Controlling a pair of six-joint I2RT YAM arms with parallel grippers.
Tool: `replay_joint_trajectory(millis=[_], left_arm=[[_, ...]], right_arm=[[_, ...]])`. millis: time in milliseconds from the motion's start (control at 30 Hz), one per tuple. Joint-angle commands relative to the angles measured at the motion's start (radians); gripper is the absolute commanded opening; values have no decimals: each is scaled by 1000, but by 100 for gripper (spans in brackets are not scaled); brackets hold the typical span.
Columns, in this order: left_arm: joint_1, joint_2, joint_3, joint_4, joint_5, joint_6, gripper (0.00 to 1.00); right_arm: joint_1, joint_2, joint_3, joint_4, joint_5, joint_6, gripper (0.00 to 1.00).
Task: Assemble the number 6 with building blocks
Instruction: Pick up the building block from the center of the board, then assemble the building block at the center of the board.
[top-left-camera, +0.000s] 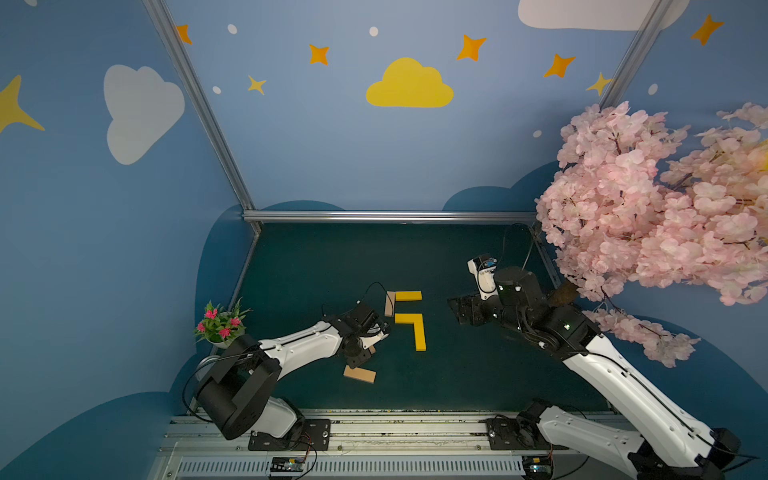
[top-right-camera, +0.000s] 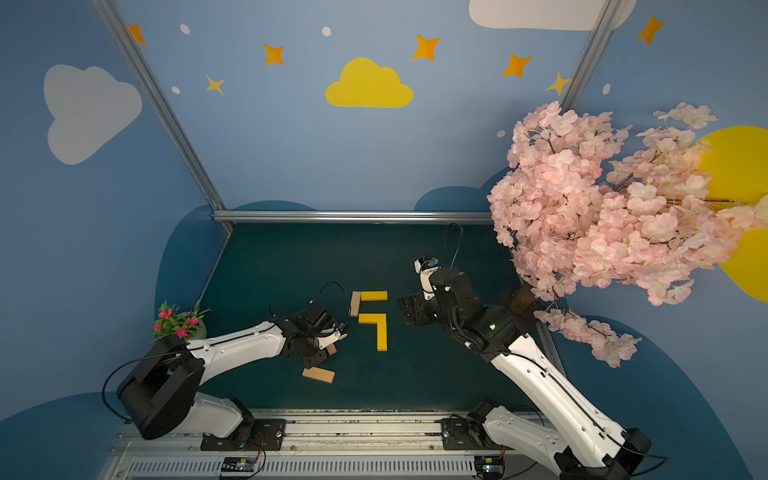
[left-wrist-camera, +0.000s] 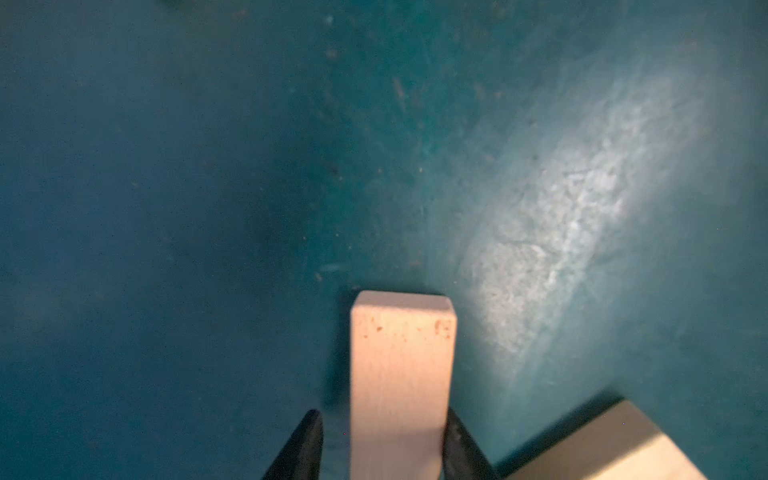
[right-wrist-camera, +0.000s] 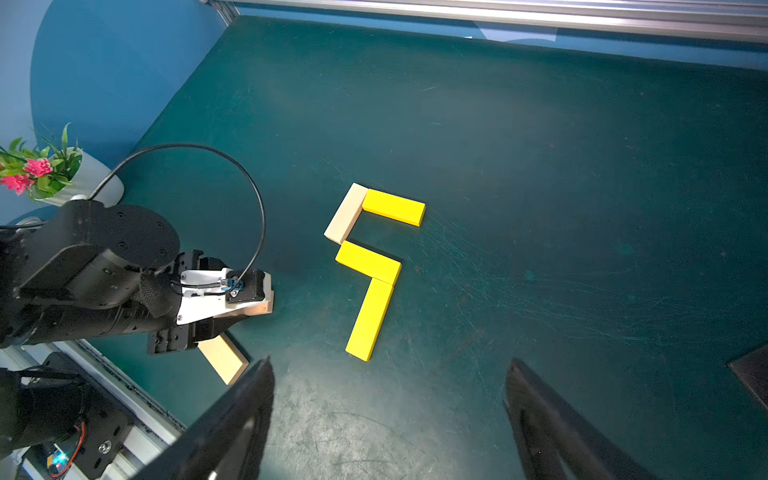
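Observation:
Four building blocks lie joined on the green mat as part of the number 6: a tan bar (top-left-camera: 390, 304) at the left, a yellow bar (top-left-camera: 408, 296) across the top, a yellow bar (top-left-camera: 405, 318) across the middle and a yellow bar (top-left-camera: 420, 337) running down from it. My left gripper (left-wrist-camera: 382, 419) is down at the mat, left of them, open around another tan block (left-wrist-camera: 401, 365) with a finger along each long side. A third tan block (top-left-camera: 360, 374) lies loose just in front of it. My right gripper (right-wrist-camera: 390, 365) hovers open and empty to the right of the shape.
A small flower pot (top-left-camera: 220, 328) stands at the mat's left edge behind the left arm. A pink blossom tree (top-left-camera: 644, 216) overhangs the back right corner. Metal rails bound the back (top-left-camera: 390, 216) and the front (top-left-camera: 374, 428) of the mat.

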Motion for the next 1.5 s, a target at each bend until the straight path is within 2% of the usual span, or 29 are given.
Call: replay_joint_trajectory(millis=[0,233,433,667,967,1467], left_arm=[[4,31,-13,-53,17,-11,37],[13,13,54,-66,24,-110,31],[19,19,187,-120,51,-350,29],[20,138,325,-162,64,-609,30],[16,256,357,-109,74,-886,30],[-7,338,393,-93,22,-1047,29]], right_arm=[[-3,-22,-9,6,25,12,88],[-3,-34,-8,6,42,4,88],[-3,-43,-21,17,54,10,88],[-5,-49,-41,32,51,22,88],[-6,-47,-43,21,54,35,88],[-5,-56,-67,15,58,42,87]])
